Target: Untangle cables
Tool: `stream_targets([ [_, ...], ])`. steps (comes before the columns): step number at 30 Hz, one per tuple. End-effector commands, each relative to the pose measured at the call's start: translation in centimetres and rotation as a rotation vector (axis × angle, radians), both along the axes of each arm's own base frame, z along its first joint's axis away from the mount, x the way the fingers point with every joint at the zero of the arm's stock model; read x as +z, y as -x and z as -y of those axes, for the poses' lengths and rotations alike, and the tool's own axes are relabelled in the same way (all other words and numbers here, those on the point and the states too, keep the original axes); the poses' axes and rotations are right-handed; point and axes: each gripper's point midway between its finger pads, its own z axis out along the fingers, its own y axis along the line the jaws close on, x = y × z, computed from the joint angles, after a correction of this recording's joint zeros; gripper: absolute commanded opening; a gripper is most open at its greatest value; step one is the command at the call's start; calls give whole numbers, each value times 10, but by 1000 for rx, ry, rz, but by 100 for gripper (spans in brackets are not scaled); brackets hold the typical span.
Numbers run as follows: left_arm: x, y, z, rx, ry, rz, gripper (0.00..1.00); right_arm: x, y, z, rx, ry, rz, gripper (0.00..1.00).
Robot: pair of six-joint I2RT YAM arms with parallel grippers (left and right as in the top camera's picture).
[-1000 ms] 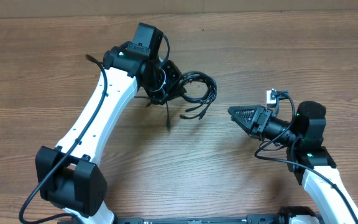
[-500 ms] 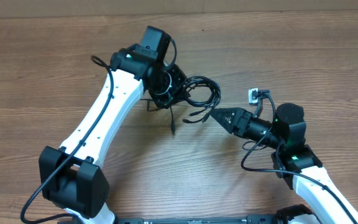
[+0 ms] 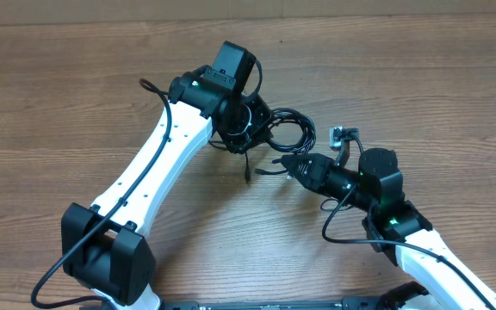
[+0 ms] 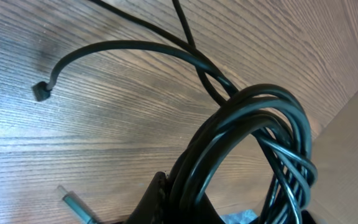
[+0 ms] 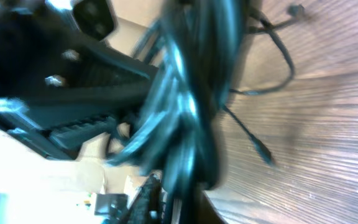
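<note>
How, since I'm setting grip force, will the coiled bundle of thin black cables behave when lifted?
Probably floppy: the coiled bundle of thin black cables curls in loose loops and its plug end trails in a curve. Likely light, as the strands are thin. Loops may slip apart; no tie shows.

Surface [image 3: 58, 103]: wood grain is seen throughout; smooth, with a faint sheen.
Cables [image 4: 253, 124]: black sheath, plastic or rubber; smooth and glossy, with highlights shown along the coils.
Plug tip [image 4: 73, 203]: silvery, metallic-looking.
Left arm link [image 3: 158, 168]: white shell, smooth, plastic-looking.
Base joint [image 3: 110, 258]: black housing, matt.
</note>
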Motion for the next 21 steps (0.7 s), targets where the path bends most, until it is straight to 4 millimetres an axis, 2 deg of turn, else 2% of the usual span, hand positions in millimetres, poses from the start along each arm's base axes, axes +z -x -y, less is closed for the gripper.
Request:
stream_targets([
  [1, -2, -7, -4, -37, -6, 37, 4, -8, -2, 2, -20, 34, -42, 4],
  [6, 5, -12, 1, -321, 12, 229, 4, -31, -5, 17, -108, 115, -110, 4],
  [8, 7, -13, 0, -432, 11, 302, 4, -31, -5, 17, -88, 140, -74, 4],
  [10, 7, -16, -2, -543, -10, 388, 4, -31, -5, 17, -76, 157, -50, 11],
  [14, 5, -22, -7, -707, -92, 517, 4, -27, 0, 12, -9, 181, 20, 27],
  [16, -3, -33, -23, -719, -221, 540, 4, -18, 6, 8, 65, 203, 112, 37],
  [18, -5, -38, -31, -706, -280, 540, 4, -9, 9, 7, 90, 210, 174, 41],
  [21, -5, -38, -31, -707, -282, 540, 4, 8, 12, 7, 108, 227, 281, 42],
])
